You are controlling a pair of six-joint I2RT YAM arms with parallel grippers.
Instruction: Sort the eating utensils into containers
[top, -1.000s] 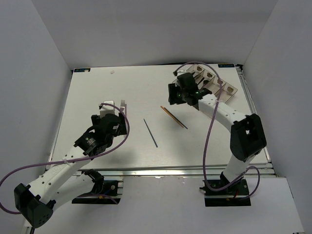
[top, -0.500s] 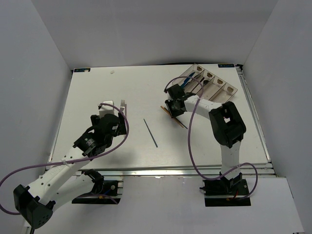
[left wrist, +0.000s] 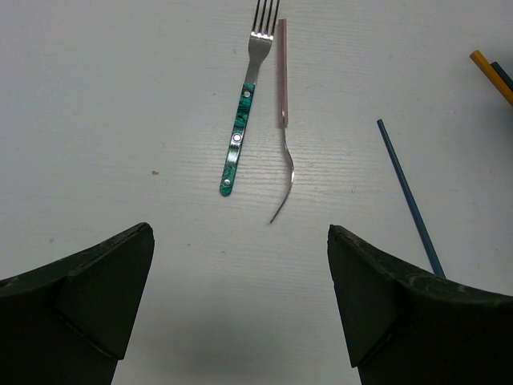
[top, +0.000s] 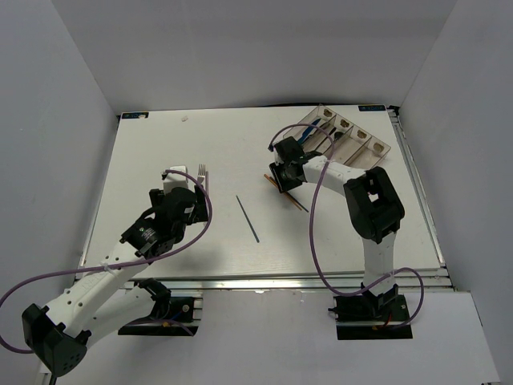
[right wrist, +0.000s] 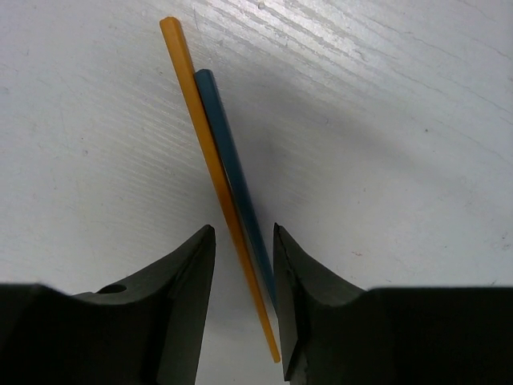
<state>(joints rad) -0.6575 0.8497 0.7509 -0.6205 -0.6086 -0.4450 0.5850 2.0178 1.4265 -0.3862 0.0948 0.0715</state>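
Observation:
My right gripper [top: 280,179] [right wrist: 244,269] is low over the table, its jaws narrowly apart around two chopsticks lying together, an orange one [right wrist: 202,148] and a dark blue-grey one [right wrist: 231,172]. The right finger touches the dark one; a gap shows on the left. Their free end sticks out toward the near right [top: 298,204]. A lone dark chopstick [top: 248,218] [left wrist: 409,196] lies mid-table. The teal-handled fork [left wrist: 237,144] [top: 202,171] lies beside a slim pinkish-handled silver utensil [left wrist: 281,76], ahead of my open, empty left gripper [top: 195,199] [left wrist: 240,297]. The clear containers [top: 377,146] stand far right.
Dark and blue-handled cutlery [top: 309,131] lies in the leftmost bins. White walls close in the table on the left, back and right. A purple cable loops over each arm.
My right gripper came down from beside the containers to the near end of the chopstick pair on the table. The left arm has not moved.

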